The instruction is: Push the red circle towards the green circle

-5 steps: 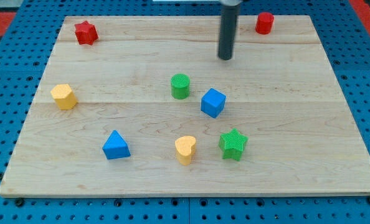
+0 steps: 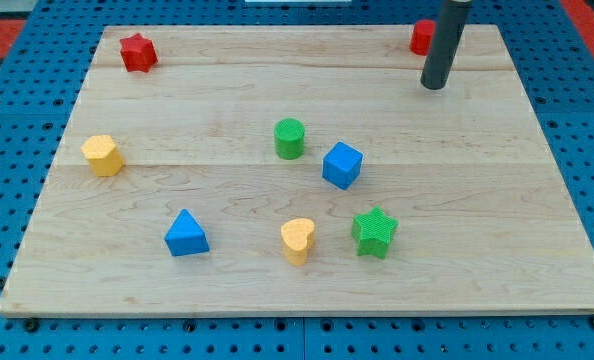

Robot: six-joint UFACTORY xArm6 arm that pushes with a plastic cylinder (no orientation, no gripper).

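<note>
To send the red circle (image 2: 421, 37) down-left toward the green circle (image 2: 289, 138) at mid-board, I judge I must get behind it, on its upper-right side; my tip (image 2: 434, 86), a bare rod holding nothing, sits just below it, the rod hiding its right edge.
</note>
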